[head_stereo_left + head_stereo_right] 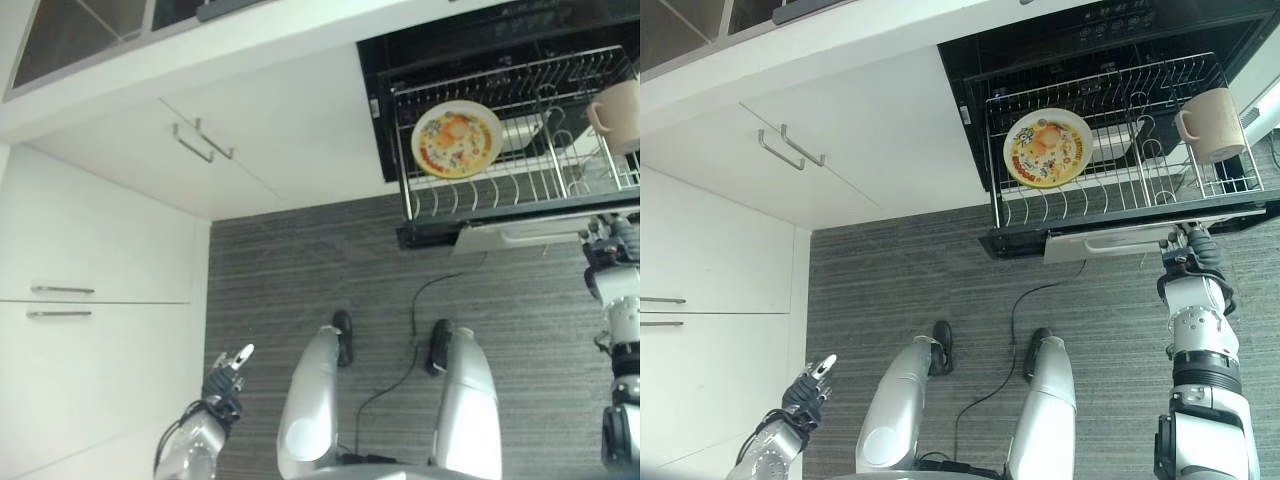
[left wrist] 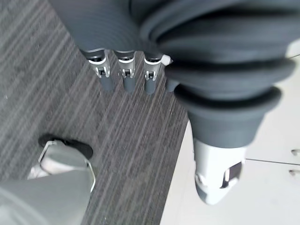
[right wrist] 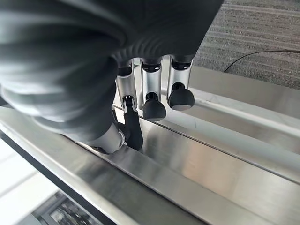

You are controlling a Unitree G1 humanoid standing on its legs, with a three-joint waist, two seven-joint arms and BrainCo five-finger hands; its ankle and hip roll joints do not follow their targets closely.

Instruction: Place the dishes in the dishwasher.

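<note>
Left hand hangs low beside the white cabinets, fingers straight, empty. Plate stands upright in the dishwasher rack, mug beside it; both look rigid, breakable, best taken by rim or handle. Right hand, fingers curled, rests on the steel door edge.

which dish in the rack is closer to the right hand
The beige mug, at the rack's right end above the right hand; the yellow patterned plate stands further left.
</note>
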